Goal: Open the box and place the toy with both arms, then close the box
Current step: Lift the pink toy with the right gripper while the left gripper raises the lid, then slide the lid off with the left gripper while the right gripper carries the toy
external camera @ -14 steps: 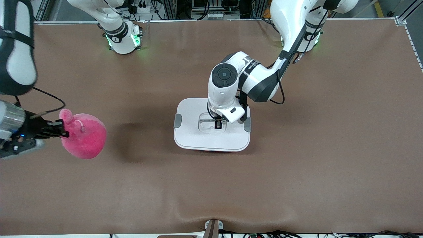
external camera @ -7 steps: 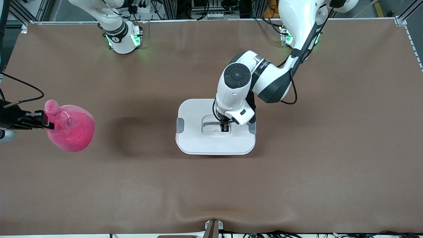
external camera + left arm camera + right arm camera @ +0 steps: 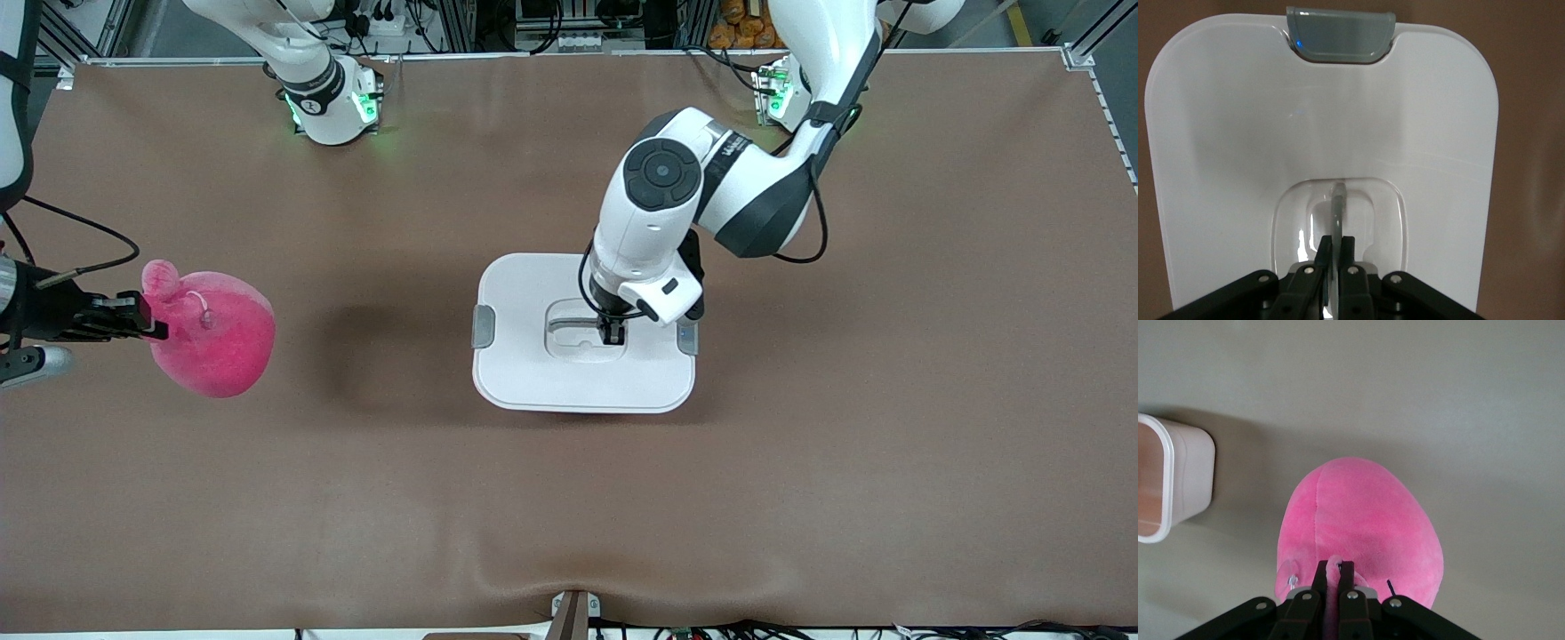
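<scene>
**Lid gripped, toy held aloft**

The lid [image 3: 582, 333] is lifted by its centre handle [image 3: 1338, 203], pinched in the left pincer [image 3: 613, 336] mid-counter [image 3: 800, 462]. The toy [image 3: 213, 333] is clamped in the right pincer [image 3: 147, 320] above the right arm's end.

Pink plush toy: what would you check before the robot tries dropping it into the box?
1. Right gripper shut on the pink egg-shaped plush toy: ok.
2. Left gripper shut on the recessed handle of the white plastic lid: ok.
3. Lid off the translucent pinkish tub: ok, the right wrist view shows its top open.
4. Lid moved aside from the tub: not ok, in the front view it hides the tub from above.
5. Toy over the tub: not ok, it hangs over the right arm's end of the brown table.
6. Tub empty: cannot tell.
</scene>
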{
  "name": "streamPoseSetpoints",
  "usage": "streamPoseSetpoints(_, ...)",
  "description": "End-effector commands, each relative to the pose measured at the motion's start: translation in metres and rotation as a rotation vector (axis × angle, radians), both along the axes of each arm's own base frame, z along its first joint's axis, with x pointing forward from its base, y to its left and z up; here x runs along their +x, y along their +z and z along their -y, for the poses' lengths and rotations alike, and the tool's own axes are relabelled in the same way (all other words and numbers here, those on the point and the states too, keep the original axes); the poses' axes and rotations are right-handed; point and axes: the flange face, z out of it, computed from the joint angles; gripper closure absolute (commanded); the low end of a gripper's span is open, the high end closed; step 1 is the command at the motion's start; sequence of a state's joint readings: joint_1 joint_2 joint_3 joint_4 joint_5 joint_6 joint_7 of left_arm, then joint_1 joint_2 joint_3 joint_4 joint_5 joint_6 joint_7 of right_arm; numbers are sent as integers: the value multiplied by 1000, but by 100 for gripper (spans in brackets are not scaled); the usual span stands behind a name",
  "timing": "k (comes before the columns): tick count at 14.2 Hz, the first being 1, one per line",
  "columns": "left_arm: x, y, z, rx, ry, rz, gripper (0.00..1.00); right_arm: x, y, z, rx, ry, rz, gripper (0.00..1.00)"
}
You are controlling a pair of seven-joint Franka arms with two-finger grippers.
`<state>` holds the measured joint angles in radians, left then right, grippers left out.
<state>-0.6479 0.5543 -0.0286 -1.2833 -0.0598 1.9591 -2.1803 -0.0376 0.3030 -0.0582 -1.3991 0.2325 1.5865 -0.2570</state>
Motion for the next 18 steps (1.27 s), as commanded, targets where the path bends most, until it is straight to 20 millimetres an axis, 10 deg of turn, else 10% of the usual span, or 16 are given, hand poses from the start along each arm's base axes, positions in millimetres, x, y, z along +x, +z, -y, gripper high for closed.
streamPoseSetpoints(1, 14, 28, -47, 12, -48, -28, 100, -4, 8, -32, 7, -85, -26, 100)
streamPoseSetpoints(8, 52, 67, -168, -4, -157, -68, 100, -9, 40, -185, -25, -228, -24, 100)
streamPoseSetpoints(15, 78, 58, -251, -44, -177, -108, 100, -16, 20, -325, -18, -400, -23, 100)
streamPoseSetpoints(18, 89, 55, -295, -47, -144, -109, 100, -19, 5, -356, -14, -424, -21, 100)
